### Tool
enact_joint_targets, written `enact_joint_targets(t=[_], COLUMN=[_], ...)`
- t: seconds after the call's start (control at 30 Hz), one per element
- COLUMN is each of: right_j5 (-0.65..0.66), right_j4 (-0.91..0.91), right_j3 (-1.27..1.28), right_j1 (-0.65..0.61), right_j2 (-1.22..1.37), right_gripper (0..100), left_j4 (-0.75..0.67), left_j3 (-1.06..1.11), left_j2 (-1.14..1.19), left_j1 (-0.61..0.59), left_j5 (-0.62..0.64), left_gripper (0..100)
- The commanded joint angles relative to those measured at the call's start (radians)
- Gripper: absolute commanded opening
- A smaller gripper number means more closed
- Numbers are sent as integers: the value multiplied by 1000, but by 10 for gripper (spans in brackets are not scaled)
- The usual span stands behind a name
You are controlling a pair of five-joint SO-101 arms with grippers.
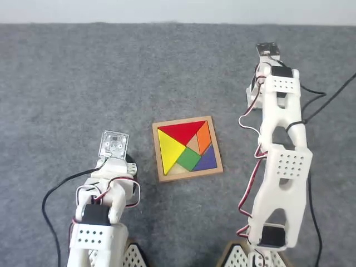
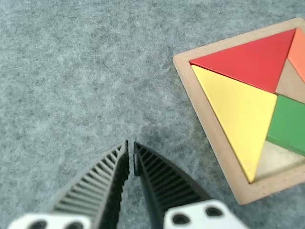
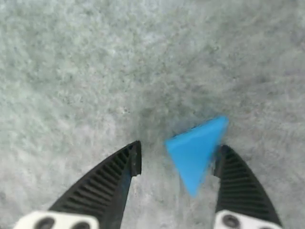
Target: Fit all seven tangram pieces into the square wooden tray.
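Observation:
The square wooden tray (image 1: 189, 175) lies mid-table holding a red triangle (image 1: 181, 132), a yellow triangle (image 1: 168, 149), an orange piece (image 1: 204, 136), a green square (image 1: 189, 158) and a purple-blue piece (image 1: 207, 160). Bare wood shows at its near-left corner (image 2: 279, 160). My left gripper (image 2: 131, 145) is shut on nothing, just above the carpet left of the tray rim (image 2: 213, 129). My right gripper (image 3: 178, 152) is open at the far right of the table. A light blue triangle (image 3: 198, 148) sits between its fingers, close against one fingertip (image 3: 223, 155).
Grey carpet covers the whole table. The right arm (image 1: 281, 161) stretches along the tray's right side to the far edge. The left arm's wrist (image 1: 114, 146) sits near the tray's left side. Cables trail beside both arm bases.

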Motion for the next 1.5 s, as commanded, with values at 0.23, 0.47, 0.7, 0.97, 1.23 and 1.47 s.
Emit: enact_joint_targets(t=[0.23, 0.47, 0.7, 0.97, 1.23, 1.47], right_j5=[-9, -37, -15, -81, -253, -354], right_j4=[-33, 64, 163, 147, 105, 4], right_j3=[-94, -97, -98, -97, -98, -98], right_j1=[59, 44, 19, 22, 19, 21], right_j2=[50, 39, 28, -13, -16, -5], right_gripper=[177, 175, 107, 118, 244, 201], left_j4=[2, 2, 2, 2, 2, 2], left_j3=[-8, -8, -8, -8, -8, -8], left_j2=[-12, -12, -12, -12, -12, -12], left_j1=[-5, -5, -5, -5, -5, -5], left_j5=[6, 6, 5, 5, 5, 5], left_gripper=[14, 14, 14, 14, 14, 14])
